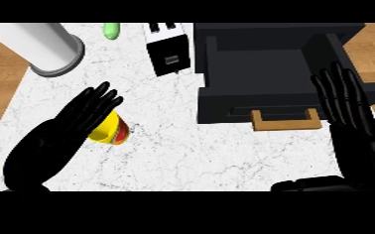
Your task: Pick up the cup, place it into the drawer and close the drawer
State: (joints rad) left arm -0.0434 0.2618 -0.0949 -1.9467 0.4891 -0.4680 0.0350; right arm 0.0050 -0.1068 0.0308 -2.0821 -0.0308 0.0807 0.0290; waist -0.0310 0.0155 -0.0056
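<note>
I'm seeing the left robot hand [62, 134] lying over the cup [111, 129], fingers straight and spread, not curled round it; the hand is hiding part of the yellow and red cup, which is lying tilted on the white marbled counter [183, 153], well left of the drawer [256, 79]. Up left of the drawer a grey cylinder [47, 47] is getting cut off, beside a small green thing [111, 30] I'm not making out. A black toaster [168, 49] is sitting just left of the open drawer. The right robot hand [344, 104] is standing open at the drawer's right edge, fingers up.
</note>
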